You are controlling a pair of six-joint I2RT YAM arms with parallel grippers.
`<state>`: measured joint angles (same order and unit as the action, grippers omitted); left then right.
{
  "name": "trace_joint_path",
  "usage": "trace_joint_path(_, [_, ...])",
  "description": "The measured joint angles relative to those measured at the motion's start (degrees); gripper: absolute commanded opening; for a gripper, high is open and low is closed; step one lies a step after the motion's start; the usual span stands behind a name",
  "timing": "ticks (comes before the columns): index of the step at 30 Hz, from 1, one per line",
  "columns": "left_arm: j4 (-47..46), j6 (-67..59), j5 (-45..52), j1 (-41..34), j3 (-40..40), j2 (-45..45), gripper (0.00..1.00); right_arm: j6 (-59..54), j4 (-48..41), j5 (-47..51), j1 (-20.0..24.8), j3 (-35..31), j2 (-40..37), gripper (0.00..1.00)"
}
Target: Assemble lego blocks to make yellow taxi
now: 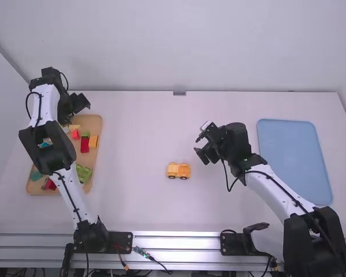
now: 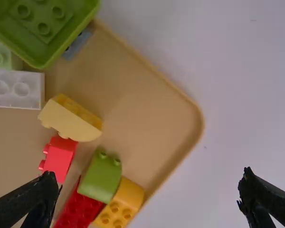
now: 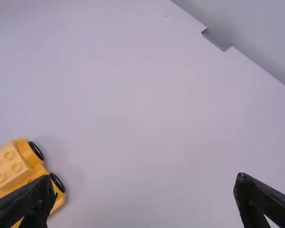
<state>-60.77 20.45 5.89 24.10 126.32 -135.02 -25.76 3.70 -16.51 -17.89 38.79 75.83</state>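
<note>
Finding the yellow-orange car (image 1: pixel 178 170) standing on the bare middle of the white table, black wheels down, with a studded block on top. Noting cables (image 1: pixel 142 252) lying along the near rail. Seeing the left arm (image 1: pixel 44 107) crossing over the wooden tray, getting in the way of the view of part of its load.

Seeing the left gripper (image 1: pixel 76 109) hanging over the tray's far end, jaws standing wide. Seeing the right arm (image 1: pixel 279 187) slanting from near right toward far left; finding the right gripper (image 1: pixel 205 154) hanging just right of the car and slightly farther, jaws also standing wide.

Noting a blue tray (image 1: pixel 291 156) lying flat at right. Finding the wooden tray (image 1: pixel 101 130) lying at left. Counting in its far part a white block (image 2: pixel 16 90), a pale yellow sloped block (image 2: pixel 71 118), a red block (image 2: pixel 59 159), and a green curved block (image 2: pixel 100 178) sitting beside an orange block (image 2: pixel 121 204) and a dark red block (image 2: pixel 78 209). Making out a rimmed green piece (image 2: pixel 42 28), perhaps resting over a grey-blue one (image 2: pixel 76 46). Spotting a teal block (image 1: pixel 36 175) and a light green block (image 1: pixel 84 172) lying in the near part.
</note>
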Motion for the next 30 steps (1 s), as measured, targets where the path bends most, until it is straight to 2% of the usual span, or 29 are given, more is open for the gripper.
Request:
trace_joint_path(4, [1.1, 2.3, -0.5, 1.0, -0.3, -2.8, 1.00, 0.0, 0.0, 0.0, 0.0, 0.0, 0.0, 0.99])
trace_joint_path(5, [1.5, 3.1, -0.9, 1.0, -0.7, -2.9, 0.95, 0.0, 0.0, 0.0, 0.0, 0.0, 0.0, 0.99])
trace_joint_path(11, [3.6, 5.1, -2.1, 0.8, -2.1, -2.9, 0.93, 0.1, 0.0, 0.0, 0.0, 0.0, 0.0, 0.99])
trace_joint_path(20, [4.2, 10.3, -6.7, 0.8, -4.6, -2.9, 0.98, 0.1, 0.0, 0.0, 0.0, 0.0, 0.0, 0.99])
trace_joint_path(30, [12.3, 15.0, -9.1, 0.8, -9.7, -2.9, 0.93, -0.2, 0.0, 0.0, 0.0, 0.0, 0.0, 0.99])
